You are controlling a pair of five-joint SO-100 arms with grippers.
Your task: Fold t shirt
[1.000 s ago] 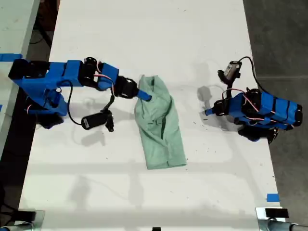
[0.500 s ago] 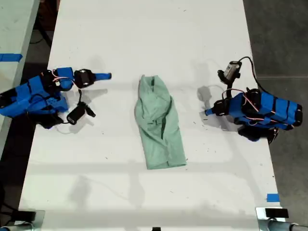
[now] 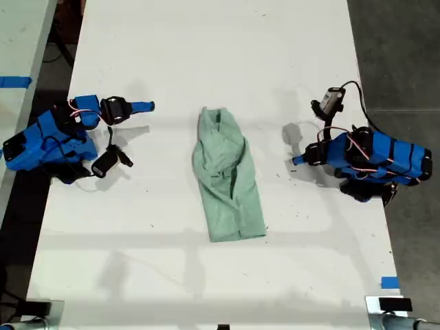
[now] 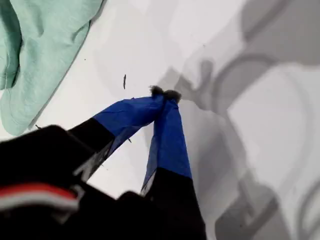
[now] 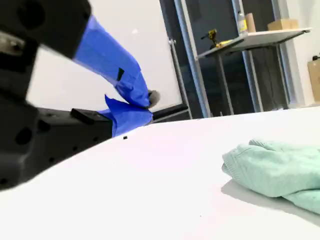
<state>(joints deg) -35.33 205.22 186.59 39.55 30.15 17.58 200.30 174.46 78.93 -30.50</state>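
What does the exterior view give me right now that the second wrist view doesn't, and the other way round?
Only the exterior view: the whole shirt from above, lying bunched lengthwise in the middle of the white table, both blue arms pulled back from it, and a blue tape mark.

Only the second wrist view: my second tool close up with its tips together, and the room beyond, with a side table carrying a box.

Both: the shirt, untouched, and the white table.
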